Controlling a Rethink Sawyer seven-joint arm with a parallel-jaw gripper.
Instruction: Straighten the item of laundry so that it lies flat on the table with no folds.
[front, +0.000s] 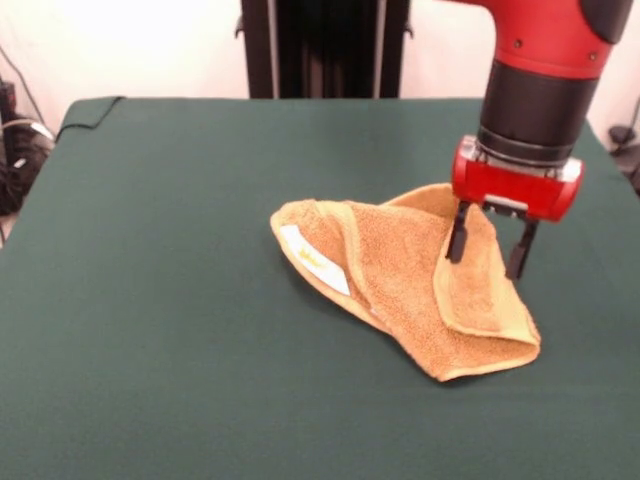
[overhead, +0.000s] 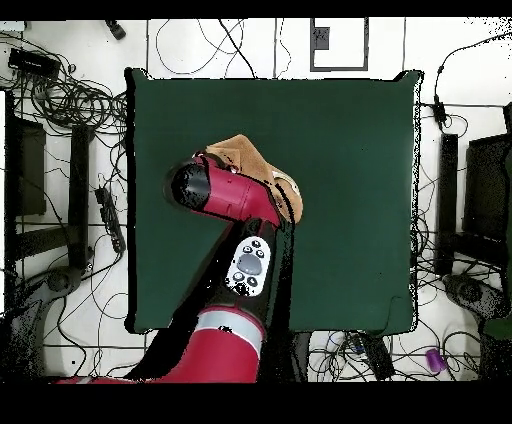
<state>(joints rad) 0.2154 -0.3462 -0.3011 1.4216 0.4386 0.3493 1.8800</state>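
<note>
The orange-tan terry towel (front: 400, 275) lies crumpled and folded over itself on the dark green table (front: 160, 300), right of centre in the front view. Its white label (front: 315, 258) shows on the left fold. A flap is folded over at the right, ending in a corner near the front. My gripper (front: 490, 250) hangs just above that right flap with its two black fingers apart, holding nothing. In the overhead view the arm covers most of the towel (overhead: 245, 155), and the gripper is hidden under the arm.
The robot's black pedestal (front: 325, 45) stands at the table's far side. Cables and equipment (overhead: 70, 110) lie on the floor around the table (overhead: 350, 200).
</note>
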